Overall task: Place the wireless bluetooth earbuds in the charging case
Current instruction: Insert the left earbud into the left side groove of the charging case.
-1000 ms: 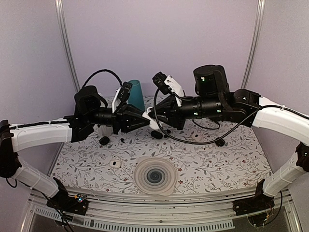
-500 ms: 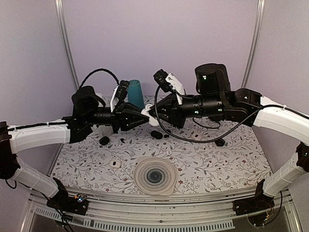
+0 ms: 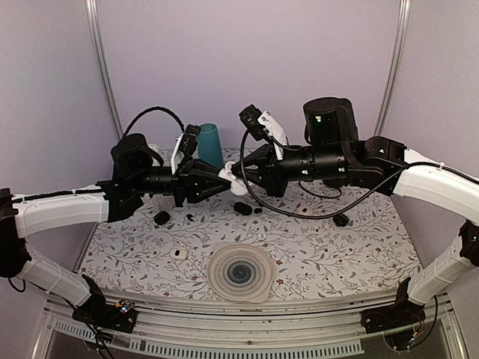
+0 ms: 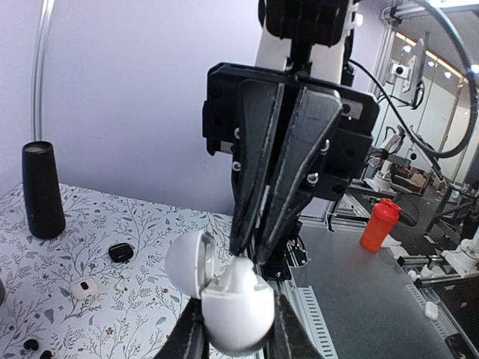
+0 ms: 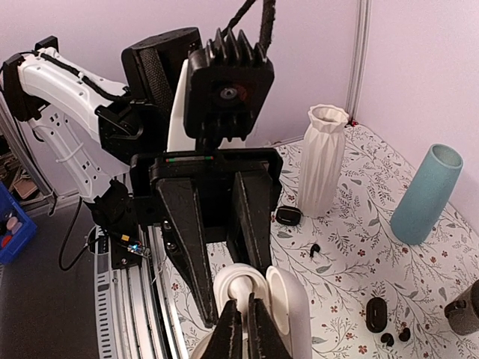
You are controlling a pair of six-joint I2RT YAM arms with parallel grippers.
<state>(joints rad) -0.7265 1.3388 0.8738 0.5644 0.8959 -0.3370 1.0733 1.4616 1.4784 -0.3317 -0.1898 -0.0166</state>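
Held at the same height above the table (image 3: 337, 254) since a second ago, the left pincer (image 3: 221, 178) grasps the open white charging case (image 4: 238, 307); the right pincer (image 5: 243, 329), clenched, touches a white earbud (image 5: 241, 288) seated inside it.

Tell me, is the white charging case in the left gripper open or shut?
Open. The charging case has its lid hinged back from the body in both wrist views; the left gripper clamps the body.

teal vase (image 5: 426, 196), white ribbed vase (image 5: 323, 158) upright, apart
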